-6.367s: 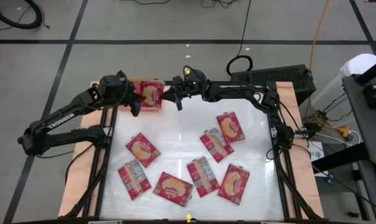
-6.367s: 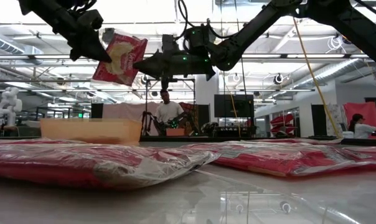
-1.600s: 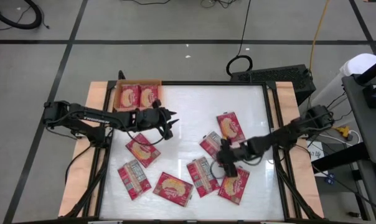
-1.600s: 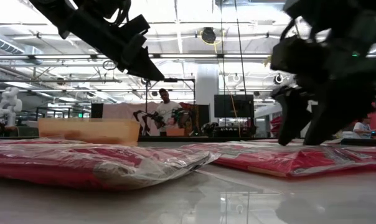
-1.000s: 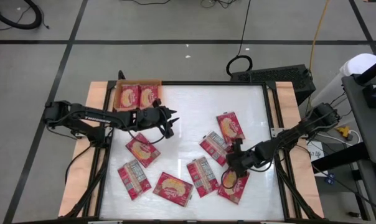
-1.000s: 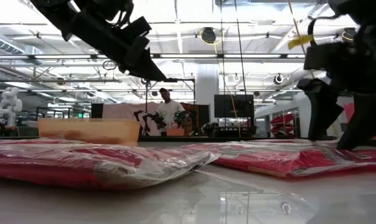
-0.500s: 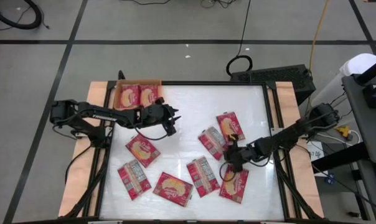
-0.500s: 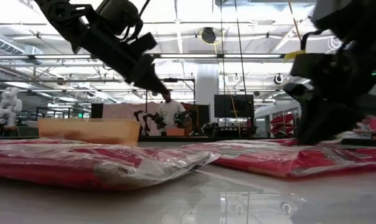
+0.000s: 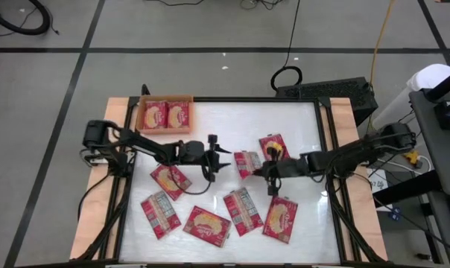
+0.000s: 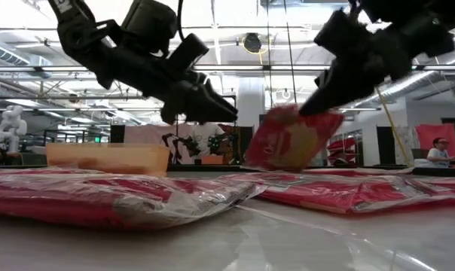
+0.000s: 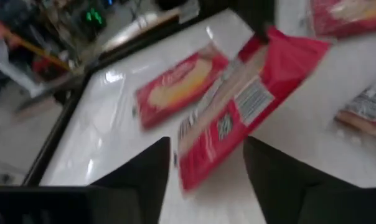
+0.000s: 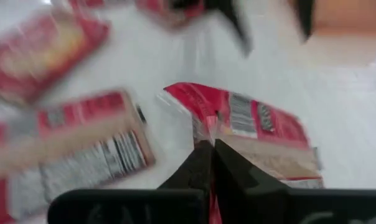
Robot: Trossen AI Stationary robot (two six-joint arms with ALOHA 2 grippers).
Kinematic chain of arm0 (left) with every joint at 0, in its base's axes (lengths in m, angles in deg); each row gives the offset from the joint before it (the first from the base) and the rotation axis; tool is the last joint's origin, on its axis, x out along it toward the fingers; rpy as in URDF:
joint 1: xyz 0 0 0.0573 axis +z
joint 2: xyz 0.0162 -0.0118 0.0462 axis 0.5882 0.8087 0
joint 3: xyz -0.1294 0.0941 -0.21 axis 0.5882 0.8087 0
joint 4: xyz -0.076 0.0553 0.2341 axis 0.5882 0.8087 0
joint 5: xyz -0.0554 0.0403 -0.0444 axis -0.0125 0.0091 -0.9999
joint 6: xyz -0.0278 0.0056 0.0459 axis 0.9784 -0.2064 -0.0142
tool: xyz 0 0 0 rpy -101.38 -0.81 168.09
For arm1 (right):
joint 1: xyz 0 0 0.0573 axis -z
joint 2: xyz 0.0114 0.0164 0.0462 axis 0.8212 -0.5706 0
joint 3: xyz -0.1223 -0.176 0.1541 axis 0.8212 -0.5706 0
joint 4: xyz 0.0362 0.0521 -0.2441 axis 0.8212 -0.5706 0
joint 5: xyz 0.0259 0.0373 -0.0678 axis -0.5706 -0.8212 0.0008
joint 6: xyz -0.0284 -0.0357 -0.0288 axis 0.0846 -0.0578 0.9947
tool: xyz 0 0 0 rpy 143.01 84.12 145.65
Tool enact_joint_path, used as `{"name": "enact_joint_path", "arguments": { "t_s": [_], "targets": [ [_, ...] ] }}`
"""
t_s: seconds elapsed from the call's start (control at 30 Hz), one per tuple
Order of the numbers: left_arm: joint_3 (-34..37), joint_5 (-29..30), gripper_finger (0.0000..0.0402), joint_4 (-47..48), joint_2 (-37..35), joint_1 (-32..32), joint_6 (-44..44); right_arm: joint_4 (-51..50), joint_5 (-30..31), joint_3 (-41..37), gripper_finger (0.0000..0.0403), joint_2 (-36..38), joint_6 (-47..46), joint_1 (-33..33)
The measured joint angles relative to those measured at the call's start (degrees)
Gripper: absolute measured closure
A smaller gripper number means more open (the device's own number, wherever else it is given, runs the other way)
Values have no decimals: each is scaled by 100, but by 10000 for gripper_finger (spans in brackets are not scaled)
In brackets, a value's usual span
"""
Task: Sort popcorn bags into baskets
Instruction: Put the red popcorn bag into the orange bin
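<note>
Two grippers over glossy white table (image 9: 225, 123), right gripper (image 9: 260, 170) pinching popcorn bag (image 9: 246, 164), left gripper (image 9: 223, 157) spread.

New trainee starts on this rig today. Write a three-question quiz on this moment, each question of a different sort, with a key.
1. True or false: the right gripper holds a popcorn bag lifted off the table.
2. How many popcorn bags lie in the orange basket? A) none B) two C) four
3. Fill in: the left gripper hovers near mid-table with its fingers ____, facing the lifted bag.

Key: 1 true: the right wrist view shows its fingers pinching the bag's edge, and the low view shows the bag tilted above the tabletop. 2 B: two, side by side. 3 open, holding nothing.
</note>
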Motion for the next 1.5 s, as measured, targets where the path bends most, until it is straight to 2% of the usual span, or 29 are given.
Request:
{"name": "enact_joint_path", "arguments": {
  "t_s": [0.2,0.33,0.47,0.7,0.8,0.9,0.93,1.03,1.2,1.37,1.5],
  "targets": [
    [4,-185,105,-788,329,-174,-275,157,-1022,-4,402,429,-654,664],
    [2,-470,89,-994,315,-106,-22,251,-1436,0,402,511,-890,1035],
    [-6,-468,124,-1115,322,77,232,629,-1817,0,403,465,-827,1273],
    [-42,-616,213,-1087,322,446,454,1020,-1948,-2,403,427,-531,1482],
    [-42,-1016,277,-1082,322,592,623,1147,-1980,-2,403,424,-457,1545],
    [-41,-1115,362,-1062,322,653,791,1140,-1981,-2,403,424,-439,1618],
    [-40,-1120,380,-1055,322,663,837,1141,-1983,-2,403,424,-447,1637],
    [-40,-1113,382,-1073,322,712,912,1149,-1916,-2,403,424,-450,1675],
    [-40,-1067,392,-789,320,809,987,1088,-1183,21,383,424,-460,1642],
    [-40,-1067,392,-470,288,1037,1102,395,-393,579,309,424,-460,1490],
    [-37,-1052,394,72,-122,1234,1023,-435,110,1190,244,419,-283,1389]
  ]
}}
